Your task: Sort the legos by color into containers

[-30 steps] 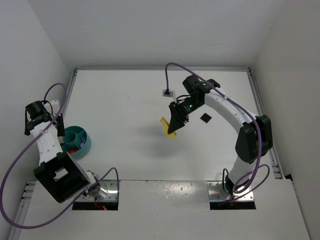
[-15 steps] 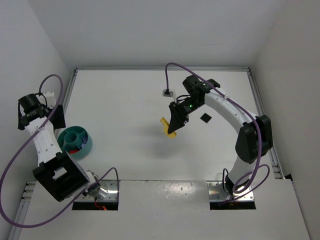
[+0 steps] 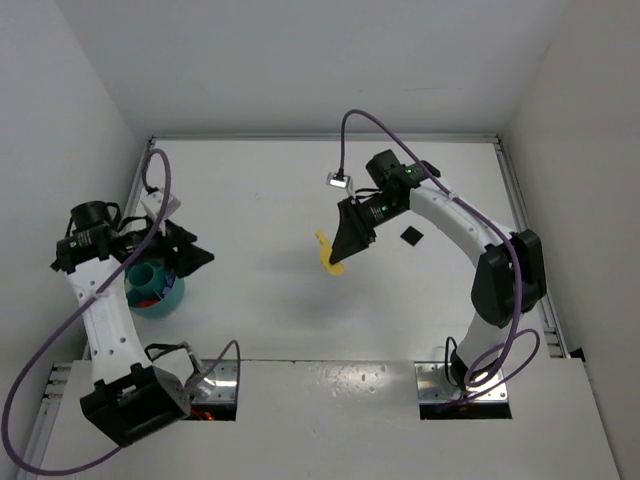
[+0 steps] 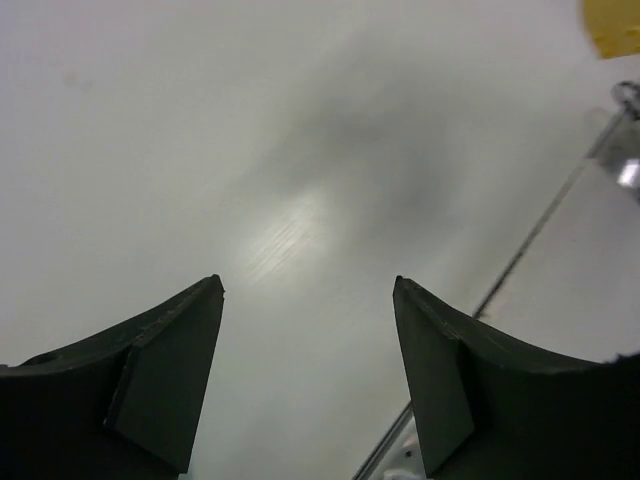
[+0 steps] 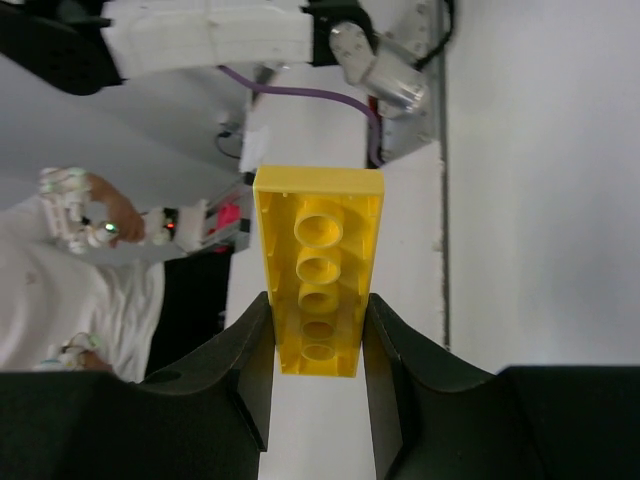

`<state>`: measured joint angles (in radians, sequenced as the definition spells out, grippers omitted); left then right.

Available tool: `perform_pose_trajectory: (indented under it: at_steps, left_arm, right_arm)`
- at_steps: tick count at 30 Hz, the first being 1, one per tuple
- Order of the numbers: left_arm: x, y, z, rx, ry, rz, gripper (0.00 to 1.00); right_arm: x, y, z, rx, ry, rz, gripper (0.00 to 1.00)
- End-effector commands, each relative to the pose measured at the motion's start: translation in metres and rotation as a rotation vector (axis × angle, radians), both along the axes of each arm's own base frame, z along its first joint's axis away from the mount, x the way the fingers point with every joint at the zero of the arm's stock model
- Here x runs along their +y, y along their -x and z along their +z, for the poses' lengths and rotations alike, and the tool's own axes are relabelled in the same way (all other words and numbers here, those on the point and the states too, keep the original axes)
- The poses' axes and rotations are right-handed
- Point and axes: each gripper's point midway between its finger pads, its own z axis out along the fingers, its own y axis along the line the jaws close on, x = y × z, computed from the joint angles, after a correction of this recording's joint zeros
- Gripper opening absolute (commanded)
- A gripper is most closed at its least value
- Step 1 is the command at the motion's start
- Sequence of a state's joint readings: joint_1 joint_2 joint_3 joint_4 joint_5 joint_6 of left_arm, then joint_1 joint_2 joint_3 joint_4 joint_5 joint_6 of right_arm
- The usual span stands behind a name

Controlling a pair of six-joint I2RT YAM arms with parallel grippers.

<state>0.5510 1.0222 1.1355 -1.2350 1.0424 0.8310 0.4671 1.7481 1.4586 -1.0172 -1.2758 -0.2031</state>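
My right gripper (image 3: 341, 254) is shut on the yellow brick (image 3: 327, 251) and holds it above the middle of the table. In the right wrist view the yellow brick (image 5: 318, 268) shows its hollow underside, pinched between both fingers of the right gripper (image 5: 316, 312). The teal bowl (image 3: 165, 296) sits at the left, partly hidden by my left arm, with red bricks (image 3: 148, 297) inside. My left gripper (image 3: 200, 256) is open and empty, just right of the bowl and pointing right. In the left wrist view the left gripper (image 4: 308, 292) shows only bare table between its fingers, with the yellow brick (image 4: 612, 24) far off.
A small black square (image 3: 410, 235) lies on the table right of my right gripper. A purple cable with a grey plug (image 3: 337, 180) hangs by the right arm. White walls close in the table on the left, back and right.
My left arm has swung from the left wall to the right, over the bowl, and its gripper now points toward the table's middle. The right gripper with the brick shifted slightly.
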Motion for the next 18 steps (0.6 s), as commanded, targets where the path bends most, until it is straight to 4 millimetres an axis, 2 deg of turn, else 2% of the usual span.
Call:
perform_pose_trajectory:
  at_steps: [1, 4, 10, 13, 16, 18]
  left_arm:
    - [-0.057, 0.011, 0.025, -0.054, 0.267, -0.225, 0.75]
    - [-0.086, 0.018, 0.036, -0.006, 0.418, -0.342, 0.75]
    - [-0.120, 0.026, 0.052, 0.093, 0.560, -0.507, 0.75]
    - [-0.129, 0.025, 0.051, 0.165, 0.607, -0.540, 0.75]
    - [-0.128, 0.017, 0.054, 0.197, 0.590, -0.532, 0.75]
    - [-0.125, 0.008, 0.058, 0.217, 0.553, -0.510, 0.75]
  right_arm:
    - [0.005, 0.008, 0.043, 0.050, -0.196, 0.051, 0.00]
    - [0.010, 0.012, 0.049, 0.046, -0.218, 0.078, 0.00]
    - [0.013, 0.012, 0.051, 0.038, -0.222, 0.089, 0.00]
    - [0.018, 0.017, 0.053, 0.010, -0.214, 0.106, 0.00]
    - [0.025, 0.021, 0.055, -0.023, -0.186, 0.113, 0.00]
    - [0.029, 0.025, 0.046, -0.031, -0.144, 0.114, 0.00]
